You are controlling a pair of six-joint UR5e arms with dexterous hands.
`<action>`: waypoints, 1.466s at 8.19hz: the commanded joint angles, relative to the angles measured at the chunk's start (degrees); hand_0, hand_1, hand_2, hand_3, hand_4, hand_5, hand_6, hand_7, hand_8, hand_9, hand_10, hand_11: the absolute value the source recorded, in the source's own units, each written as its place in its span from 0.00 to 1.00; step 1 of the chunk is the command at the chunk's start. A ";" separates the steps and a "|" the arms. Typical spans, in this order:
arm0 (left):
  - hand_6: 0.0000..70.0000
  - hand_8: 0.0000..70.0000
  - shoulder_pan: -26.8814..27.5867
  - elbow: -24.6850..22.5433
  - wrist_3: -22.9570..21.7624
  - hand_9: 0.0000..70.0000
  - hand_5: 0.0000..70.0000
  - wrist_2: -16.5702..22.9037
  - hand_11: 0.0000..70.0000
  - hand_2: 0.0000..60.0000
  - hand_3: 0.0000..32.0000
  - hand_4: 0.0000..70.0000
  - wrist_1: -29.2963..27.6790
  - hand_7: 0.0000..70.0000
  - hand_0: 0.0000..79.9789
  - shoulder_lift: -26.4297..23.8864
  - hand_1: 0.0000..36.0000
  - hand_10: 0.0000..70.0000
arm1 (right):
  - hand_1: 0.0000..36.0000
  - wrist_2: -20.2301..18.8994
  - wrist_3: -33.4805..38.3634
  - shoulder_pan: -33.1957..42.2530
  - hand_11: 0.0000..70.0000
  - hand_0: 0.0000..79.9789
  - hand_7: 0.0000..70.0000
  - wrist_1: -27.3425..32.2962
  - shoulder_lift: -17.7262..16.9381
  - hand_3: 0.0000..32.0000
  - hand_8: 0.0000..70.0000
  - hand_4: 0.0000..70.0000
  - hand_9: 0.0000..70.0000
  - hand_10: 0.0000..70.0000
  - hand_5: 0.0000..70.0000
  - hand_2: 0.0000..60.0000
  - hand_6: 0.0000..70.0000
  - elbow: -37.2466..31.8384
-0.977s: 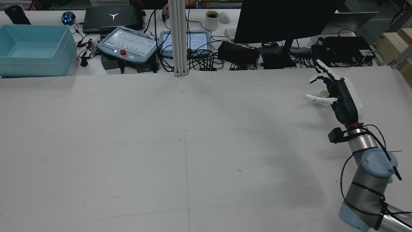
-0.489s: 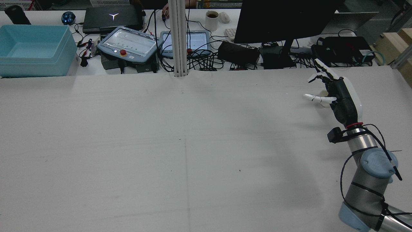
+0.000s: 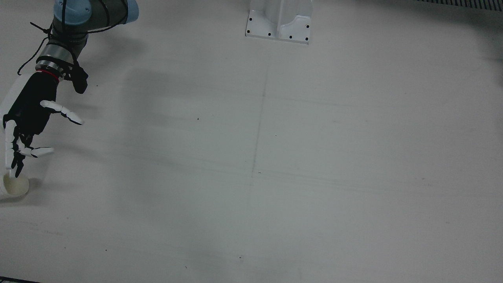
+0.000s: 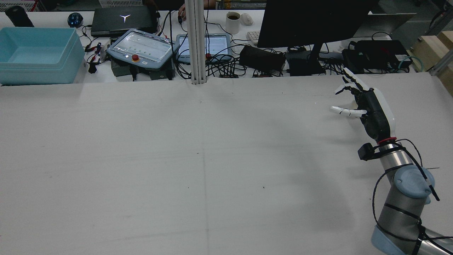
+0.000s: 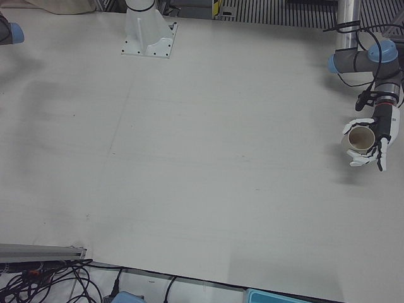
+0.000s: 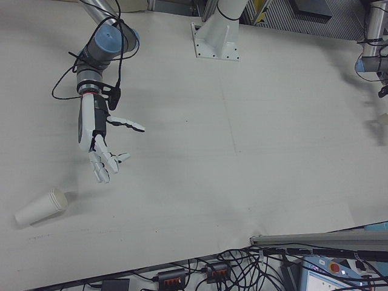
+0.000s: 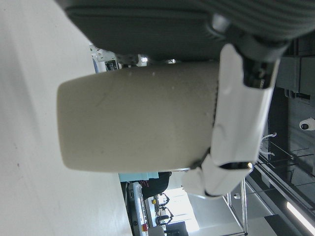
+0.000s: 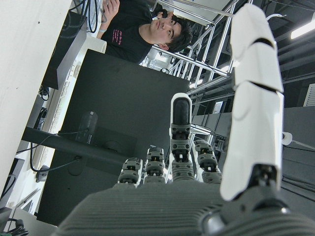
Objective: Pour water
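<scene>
Left-front view: a beige paper cup [image 5: 360,139] sits gripped in the robot's left hand [image 5: 372,140], white fingers [image 5: 362,160] curled round its wall, mouth turned toward the camera, held above the table near that arm's edge. The left hand view confirms it: cup wall [image 7: 138,120] fills the frame, one white finger wrapped across it. A second beige paper cup [image 6: 40,207] lies on its side on the white table [image 6: 242,139], mouth pointing toward the right hand [image 6: 97,136], just beyond the fingertips and apart from them. That right hand is spread wide, thumb out to the side, holding nothing; the front view shows the same [image 3: 27,118], with the fallen cup [image 3: 15,185] partly cut off by the frame edge. Count: two cups, two hands, one cup held. Whether either cup holds water cannot be told. Risks, as judgement: the lying cup is round and light, so a glancing finger may roll it off toward the table edge; a hard squeeze could crush its wall; the held cup, still about upright, may spill if tipped early.
</scene>
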 commanded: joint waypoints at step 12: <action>0.09 0.36 0.25 5.59 15.39 0.58 0.00 1.52 0.33 0.72 0.00 0.00 -18.95 0.42 0.67 2.16 0.88 0.20 | 0.63 -1.76 -0.31 1.38 0.13 0.75 0.55 -0.65 -1.41 0.00 0.16 0.15 0.11 0.06 0.07 0.17 0.58 2.25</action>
